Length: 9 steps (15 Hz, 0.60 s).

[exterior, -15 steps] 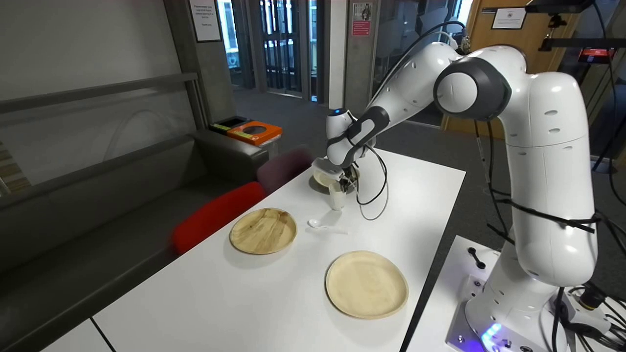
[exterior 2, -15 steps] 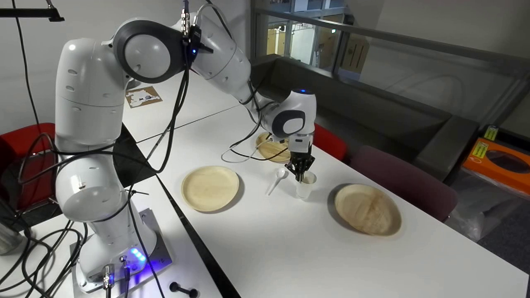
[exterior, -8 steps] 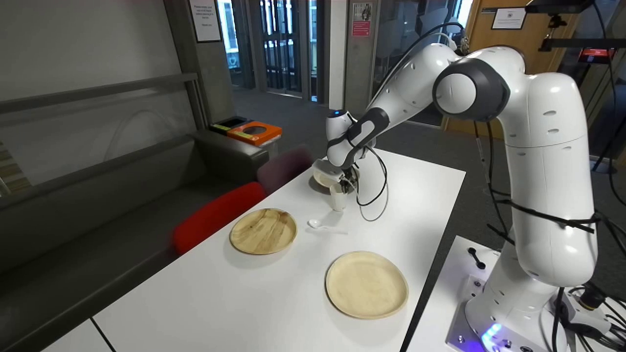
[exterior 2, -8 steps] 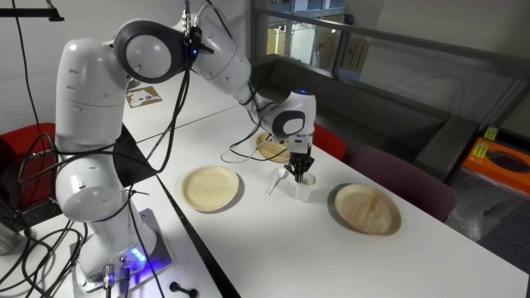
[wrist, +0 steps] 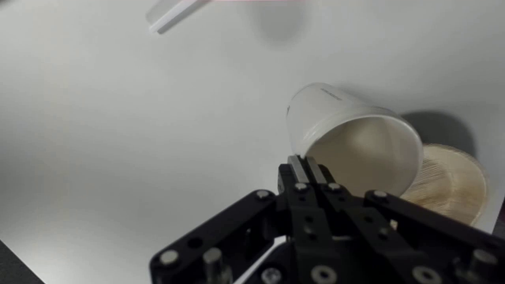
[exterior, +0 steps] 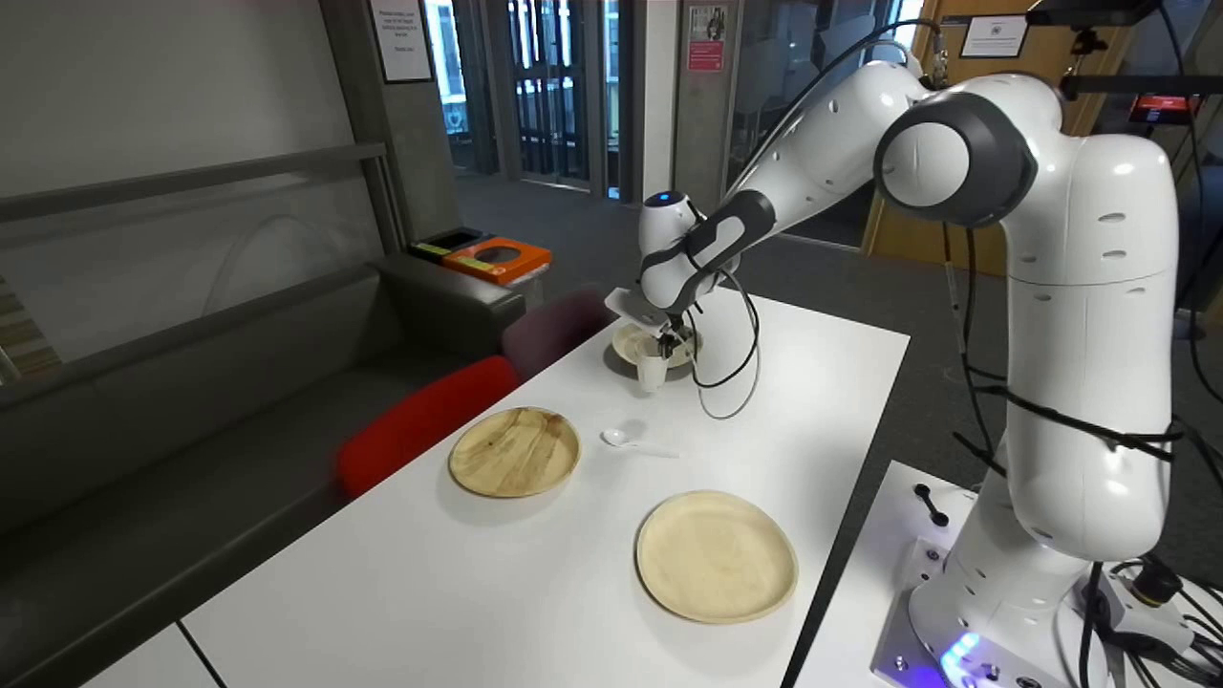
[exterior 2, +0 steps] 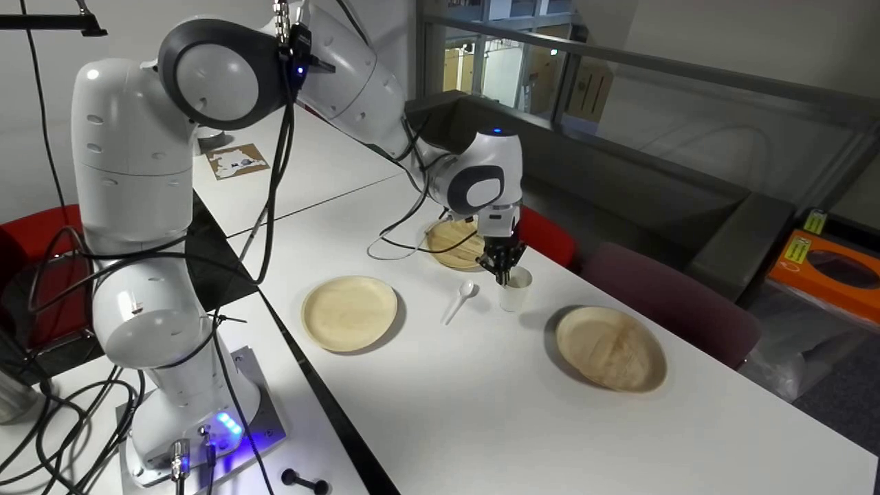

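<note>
My gripper (wrist: 303, 158) is shut on the near rim wall of a white cup (wrist: 323, 108), with one finger inside and one outside. The cup is held upright or slightly tilted, a little above the white table, its mouth facing the wrist camera. The cup also shows under the gripper in both exterior views (exterior: 652, 373) (exterior 2: 515, 292). A white spoon (exterior 2: 464, 291) lies on the table beside the cup; only its handle (wrist: 169, 16) shows in the wrist view. A round wooden plate (exterior: 631, 346) lies just beyond the cup, partly hidden by it in that exterior view.
A pale round plate (exterior: 717, 557) lies near the robot base. A grained wooden plate (exterior: 516, 452) lies by the table's sofa side. Red (exterior: 420, 420) and maroon (exterior: 559, 330) chairs stand along that edge, with a grey sofa behind. Cables hang from the arm.
The gripper has risen with the cup in it, and the cup has lifted off the table. The upper arm has drawn up slightly. The spoon and plates have not moved.
</note>
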{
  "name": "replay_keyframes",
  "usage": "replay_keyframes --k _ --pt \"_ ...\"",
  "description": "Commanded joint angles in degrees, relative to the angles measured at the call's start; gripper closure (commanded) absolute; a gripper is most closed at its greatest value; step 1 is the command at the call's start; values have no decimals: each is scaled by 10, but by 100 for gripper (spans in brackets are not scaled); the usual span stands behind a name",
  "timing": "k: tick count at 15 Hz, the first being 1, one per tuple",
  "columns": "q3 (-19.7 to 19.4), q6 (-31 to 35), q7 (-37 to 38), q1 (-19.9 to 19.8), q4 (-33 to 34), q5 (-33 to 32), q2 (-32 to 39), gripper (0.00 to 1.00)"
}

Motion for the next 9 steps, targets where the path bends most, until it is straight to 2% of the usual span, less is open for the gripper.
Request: replay_keyframes --k 1,4,6,9 --pt "-1 2 12 2 -7 -20 8 99" --pt "-5 6 16 7 -3 -29 26 99" --pt "0 8 -2 5 -23 -20 -7 99" --pt "4 52 -15 4 -65 -19 -82 99"
